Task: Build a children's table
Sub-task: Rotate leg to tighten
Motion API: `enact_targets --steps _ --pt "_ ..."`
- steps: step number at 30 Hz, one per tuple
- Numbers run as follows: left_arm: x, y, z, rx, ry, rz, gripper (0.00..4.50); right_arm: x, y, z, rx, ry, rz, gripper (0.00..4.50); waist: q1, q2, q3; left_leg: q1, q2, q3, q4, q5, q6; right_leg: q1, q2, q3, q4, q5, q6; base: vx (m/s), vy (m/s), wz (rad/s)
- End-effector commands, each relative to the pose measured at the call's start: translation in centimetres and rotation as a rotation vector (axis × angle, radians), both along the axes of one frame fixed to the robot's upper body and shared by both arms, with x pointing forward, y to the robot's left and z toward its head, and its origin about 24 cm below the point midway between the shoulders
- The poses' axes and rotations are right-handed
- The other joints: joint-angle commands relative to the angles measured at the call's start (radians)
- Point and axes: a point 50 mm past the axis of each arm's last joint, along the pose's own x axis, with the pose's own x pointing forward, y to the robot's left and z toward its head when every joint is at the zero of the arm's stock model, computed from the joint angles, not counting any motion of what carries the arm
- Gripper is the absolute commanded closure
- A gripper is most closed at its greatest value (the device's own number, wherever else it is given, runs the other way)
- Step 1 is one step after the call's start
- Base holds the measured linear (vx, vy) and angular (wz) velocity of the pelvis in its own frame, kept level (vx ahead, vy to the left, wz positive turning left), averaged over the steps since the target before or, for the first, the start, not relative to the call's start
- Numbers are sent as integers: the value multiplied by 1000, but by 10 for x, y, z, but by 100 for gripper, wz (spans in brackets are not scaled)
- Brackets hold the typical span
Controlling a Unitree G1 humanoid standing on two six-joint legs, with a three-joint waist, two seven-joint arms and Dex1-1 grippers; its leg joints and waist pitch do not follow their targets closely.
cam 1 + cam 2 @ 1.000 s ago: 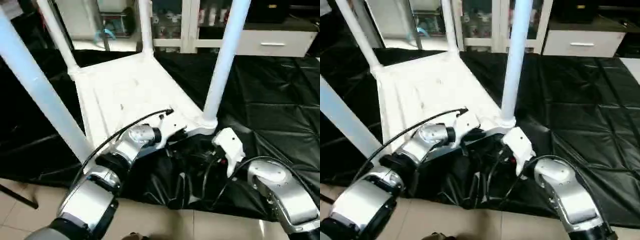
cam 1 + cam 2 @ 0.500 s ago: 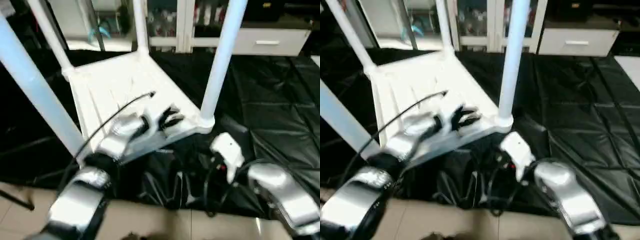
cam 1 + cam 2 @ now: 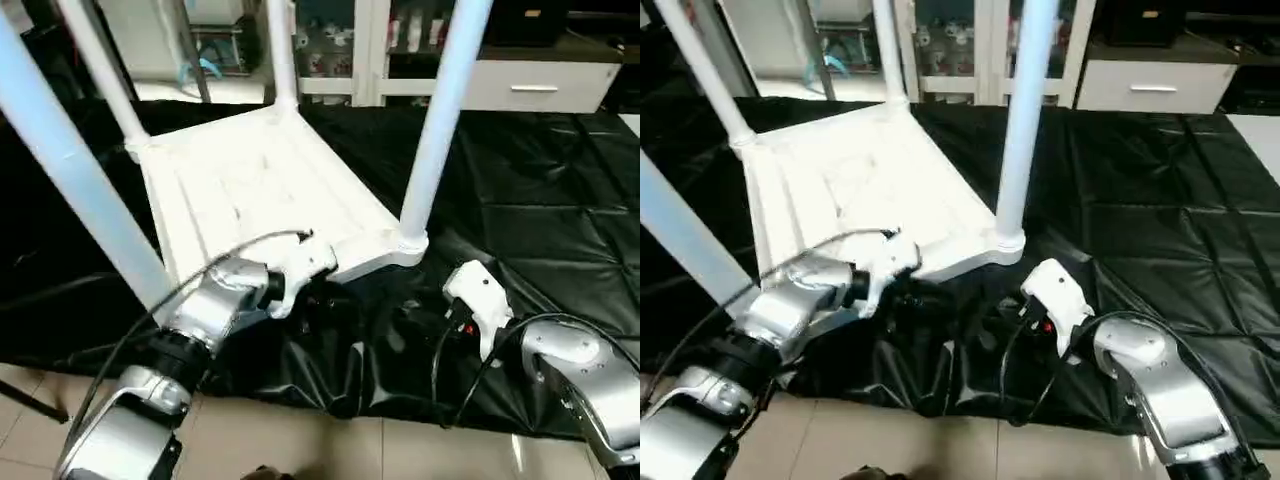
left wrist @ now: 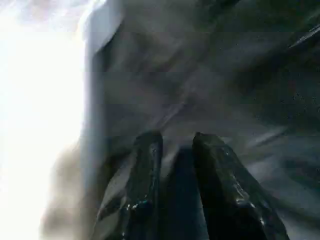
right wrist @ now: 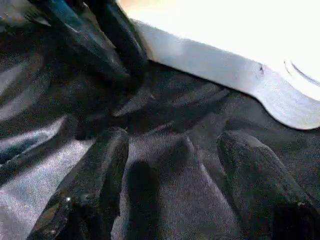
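The children's table (image 3: 260,180) is seen upside down on a black sheet (image 3: 540,190) spread over a work table, its white tabletop lying flat and four white legs (image 3: 440,110) standing up from the corner sockets. The left gripper (image 3: 315,298) is held just off the tabletop's near edge, above the sheet, its fingers (image 4: 145,175) slightly apart and clamped on nothing. The right gripper (image 5: 172,170) is kept low over the sheet near the near right corner, fingers (image 5: 95,165) spread wide and empty. White cabinets (image 3: 540,80) are seen behind.
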Motion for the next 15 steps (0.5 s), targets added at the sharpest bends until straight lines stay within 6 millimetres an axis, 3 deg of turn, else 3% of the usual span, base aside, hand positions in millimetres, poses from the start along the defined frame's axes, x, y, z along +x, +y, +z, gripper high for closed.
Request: enact_targets --steps 1,7,11,15 --pt "9 7 -1 90 -67 84 320 1 0 2 -4 -11 13 141 -1 -28 -64 28 54 -31 -78 -263 42 36 -35 22 -63 -287 -190 0 0 0" --pt "23 -2 5 143 -202 194 320 2 -2 2 -13 -14 5 141 -4 -31 -60 30 51 -35 -79 -332 17 31 -30 20 -72 -382 -160 0 0 0" --pt "37 -28 25 48 -417 318 320 3 -4 2 -19 -17 -5 141 0 -37 -63 29 51 -35 -75 -319 27 32 -31 19 -76 -371 -157 0 0 0" --pt "42 -34 30 78 -530 373 320 4 -4 1 -24 -18 -9 141 -1 -40 -66 18 48 -38 -72 -286 48 39 -27 15 -66 -318 -153 0 0 0"
